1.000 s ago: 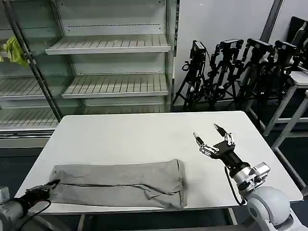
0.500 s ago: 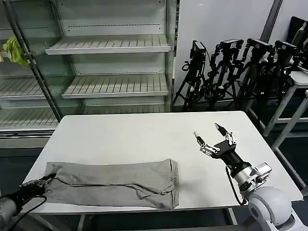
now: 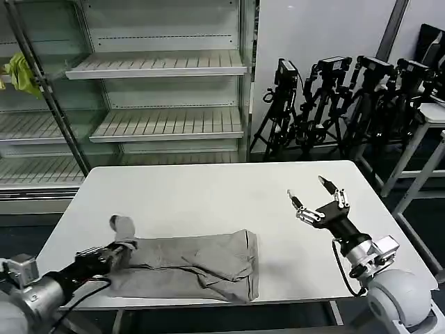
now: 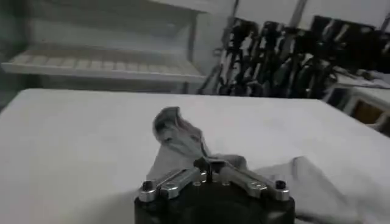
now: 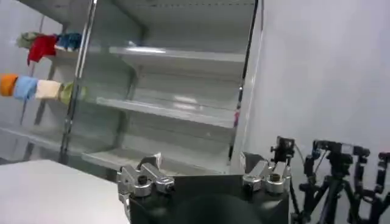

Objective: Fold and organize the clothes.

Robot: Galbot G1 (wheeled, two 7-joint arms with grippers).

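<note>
Bare table (image 3: 208, 191) (far half) — unobstructed

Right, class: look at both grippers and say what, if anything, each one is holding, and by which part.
The left gripper pinches the grey shirt by its left end, lifted into a small peak. The right gripper is open above the table, holding nothing.

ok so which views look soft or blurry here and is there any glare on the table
Head view: sharp, even light, with a soft shadow under the folded grey shirt on the white table and no glare. Left wrist view: hazy, the tripods behind smeared, the lifted shirt end above the left gripper soft. Right wrist view: the right gripper close and dim, the shelves washed out.
</note>
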